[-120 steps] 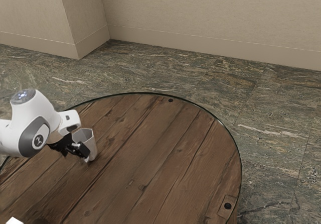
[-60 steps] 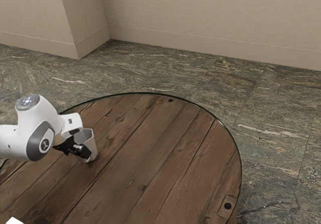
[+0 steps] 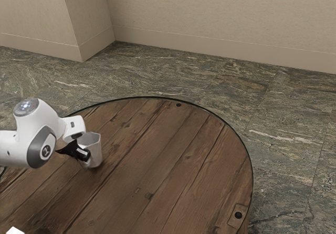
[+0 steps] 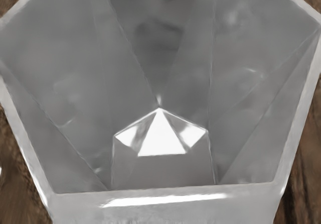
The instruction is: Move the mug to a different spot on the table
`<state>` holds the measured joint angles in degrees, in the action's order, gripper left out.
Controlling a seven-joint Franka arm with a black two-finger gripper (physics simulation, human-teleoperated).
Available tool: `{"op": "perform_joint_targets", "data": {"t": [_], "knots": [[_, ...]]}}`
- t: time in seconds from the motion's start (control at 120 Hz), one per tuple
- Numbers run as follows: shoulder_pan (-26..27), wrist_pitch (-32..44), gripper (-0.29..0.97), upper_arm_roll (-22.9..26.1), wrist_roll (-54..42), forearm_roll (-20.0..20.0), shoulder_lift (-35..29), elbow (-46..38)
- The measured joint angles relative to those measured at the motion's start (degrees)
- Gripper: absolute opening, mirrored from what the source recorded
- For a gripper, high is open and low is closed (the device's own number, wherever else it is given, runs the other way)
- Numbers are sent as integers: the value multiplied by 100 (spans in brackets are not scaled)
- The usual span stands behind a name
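Exterior view, mug held in claw

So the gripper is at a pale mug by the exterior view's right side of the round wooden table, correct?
Not quite. The gripper is at the pale mug, but they are by the exterior view's left side of the round wooden table, not its right. The exterior view shows this.

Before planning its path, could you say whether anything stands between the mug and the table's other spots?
Nothing visible does: the faceted pale grey mug sits at the pincer, with bare planks of the round wooden table beyond.
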<state>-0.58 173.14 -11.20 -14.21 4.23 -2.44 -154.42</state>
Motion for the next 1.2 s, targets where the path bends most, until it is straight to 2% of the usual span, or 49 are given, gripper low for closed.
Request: {"op": "perform_joint_targets", "data": {"t": [0.15, 0.2, 0.267, 0.492, 0.65, 0.942, 1.2], "knots": [[50, 16, 5, 275, -191, -8, -308, -103], [54, 168, 4, 504, -284, 136, -524, -277], [101, 442, 2, 740, -413, 502, -676, -468], [103, 1114, -4, 1730, -772, 2158, -691, -788], [103, 1345, -8, 2125, -975, 2873, -591, -883], [110, 1542, -11, 2642, -1247, 3447, -358, -890], [115, 1722, -11, 2839, -1404, 3767, -198, -978]]}}
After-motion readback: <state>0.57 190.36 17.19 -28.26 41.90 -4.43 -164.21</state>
